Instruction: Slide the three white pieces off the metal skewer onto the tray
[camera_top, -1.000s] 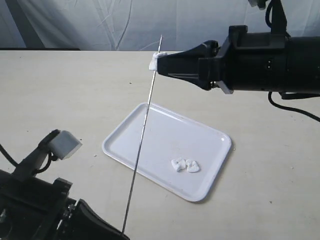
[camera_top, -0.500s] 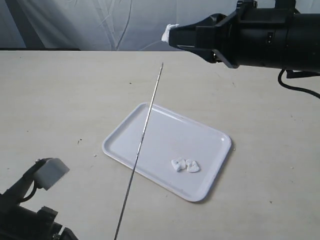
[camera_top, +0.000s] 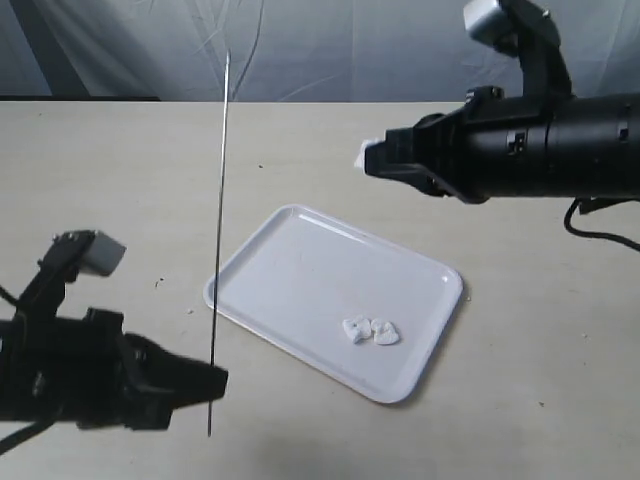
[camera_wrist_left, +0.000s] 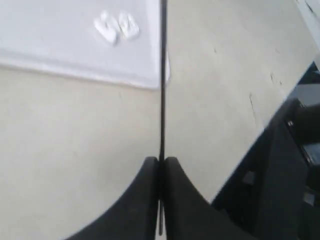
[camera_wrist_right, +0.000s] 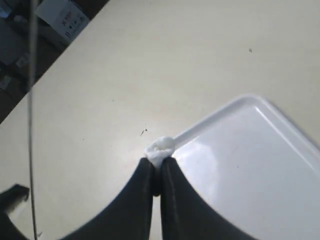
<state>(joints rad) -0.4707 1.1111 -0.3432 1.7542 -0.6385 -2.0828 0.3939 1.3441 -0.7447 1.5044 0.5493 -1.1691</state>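
Observation:
The white tray (camera_top: 300, 275) lies mid-table with two white pieces (camera_top: 370, 331) resting near its front right corner; they also show as the two white pieces (camera_wrist_left: 116, 27) in the left wrist view. My left gripper (camera_top: 212, 383) is shut on the lower end of the metal skewer (camera_top: 221, 230), which stands nearly upright and bare, left of the tray. My right gripper (camera_top: 368, 160) is shut on the third white piece (camera_wrist_right: 160, 149), held in the air above the tray's far edge (camera_wrist_right: 210, 125).
The beige table (camera_top: 120, 190) spreads around the tray. A wrinkled white backdrop (camera_top: 300, 45) hangs behind the table's far edge. The right arm's black body (camera_top: 540, 150) hangs over the table's right side.
The right gripper pulled the third white piece off the skewer tip, rose, then came down and right toward the tray. The left gripper swung the bare skewer leftward to near upright.

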